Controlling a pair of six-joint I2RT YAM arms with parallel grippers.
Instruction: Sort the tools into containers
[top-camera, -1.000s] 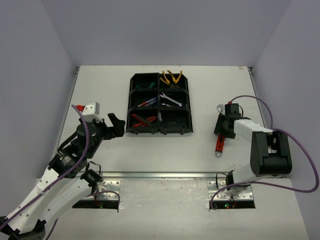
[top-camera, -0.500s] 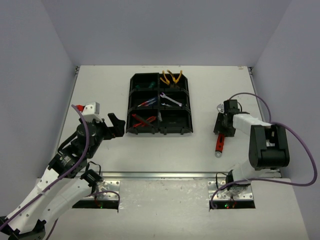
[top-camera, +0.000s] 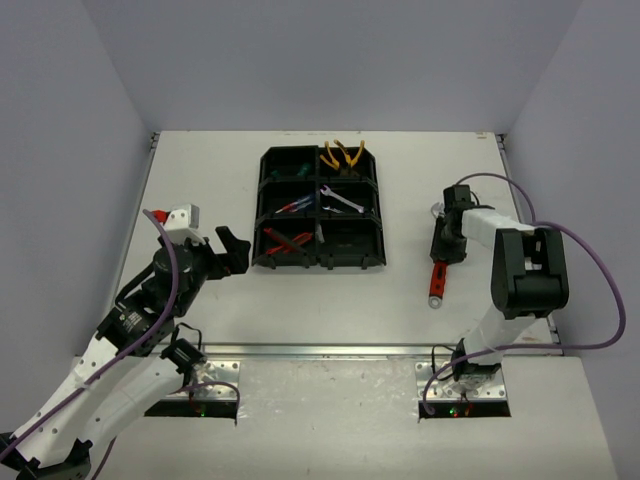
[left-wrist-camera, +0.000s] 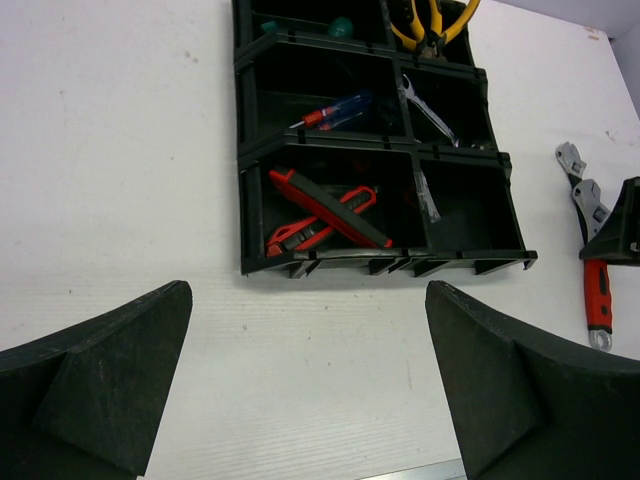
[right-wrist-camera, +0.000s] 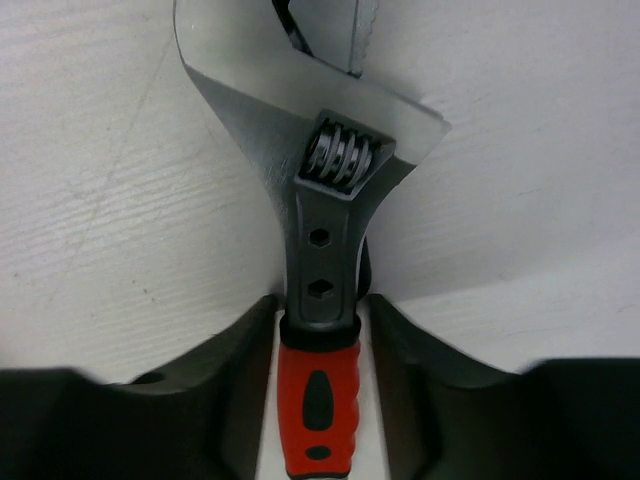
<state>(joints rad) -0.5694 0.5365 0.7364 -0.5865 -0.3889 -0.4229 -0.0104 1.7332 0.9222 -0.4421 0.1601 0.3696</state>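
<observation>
- One black plastic tray (left-wrist-camera: 380, 263), mid-table (top-camera: 200, 180), split 2x3 into six open rectangular bins. The table is white with a faint grain.
- Far-left bin: one green screwdriver (left-wrist-camera: 340, 27); only its rounded handle shows.
- Far-right bin: yellow pliers (top-camera: 343, 155), two pairs by handle count.
- Mid-left bin: two tools side by side, one blue screwdriver (left-wrist-camera: 350, 103) with a clear handle and one red screwdriver (left-wrist-camera: 315, 117).
- Mid-right bin: two slim silver wrenches (left-wrist-camera: 425, 100), one lying diagonal.
- Near-left bin: one red-black knife (left-wrist-camera: 335, 210) crossed over another red-black knife (left-wrist-camera: 290, 238).
- Near-right bin: one small silver tool (left-wrist-camera: 428, 195) against the left wall; can't tell what kind.
- One adjustable wrench (right-wrist-camera: 325, 230) lies flat on the table, right of the tray and well apart from it. It has a steel head, a knurled worm screw, two hex holes in the neck, and a red grip with a black oval inset.
- Right claw (top-camera: 445, 240) is narrow and straddles the wrench where the neck meets the grip. There is one black finger (right-wrist-camera: 215, 370) on each side, with slivers of table between fingers and grip. Not clamped.
- Left claw (left-wrist-camera: 310, 390) is spread wide and holds nothing. It sits over bare table, near-left of the tray. Two black wedge fingers.
</observation>
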